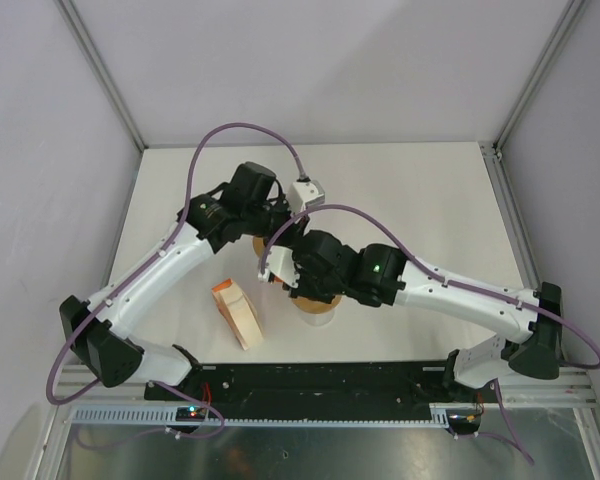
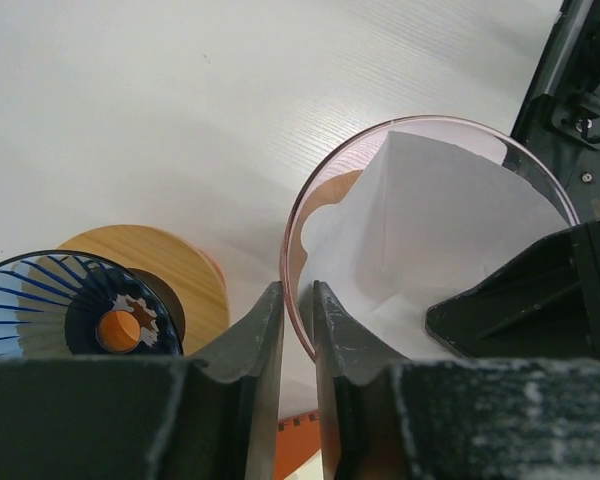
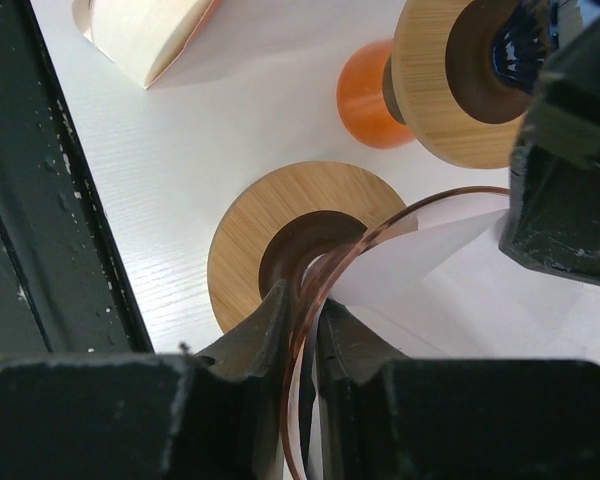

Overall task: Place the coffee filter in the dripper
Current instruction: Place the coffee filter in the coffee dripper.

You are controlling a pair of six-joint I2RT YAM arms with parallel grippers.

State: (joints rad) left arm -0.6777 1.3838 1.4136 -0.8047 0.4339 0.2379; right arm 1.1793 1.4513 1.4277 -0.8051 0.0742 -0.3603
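Observation:
A clear pink dripper [image 2: 286, 245] holds the white paper coffee filter [image 2: 430, 220], which sits unfolded inside the cone. My left gripper [image 2: 298, 300] is shut on the dripper's rim, with one finger outside and one inside against the paper. My right gripper [image 3: 302, 305] is shut on the opposite part of the rim [image 3: 400, 222], pinching the filter [image 3: 420, 270] edge with it. The dripper hangs over its round wooden stand [image 3: 245, 240]. In the top view both wrists meet mid-table and hide the dripper.
A blue ribbed dripper [image 2: 40, 300] stands on a second wooden stand [image 2: 180, 270] to the left. An orange vessel is underneath that stand. The holder with the stack of spare filters [image 1: 238, 312] stands near the front edge. Frame posts rise at the back corners.

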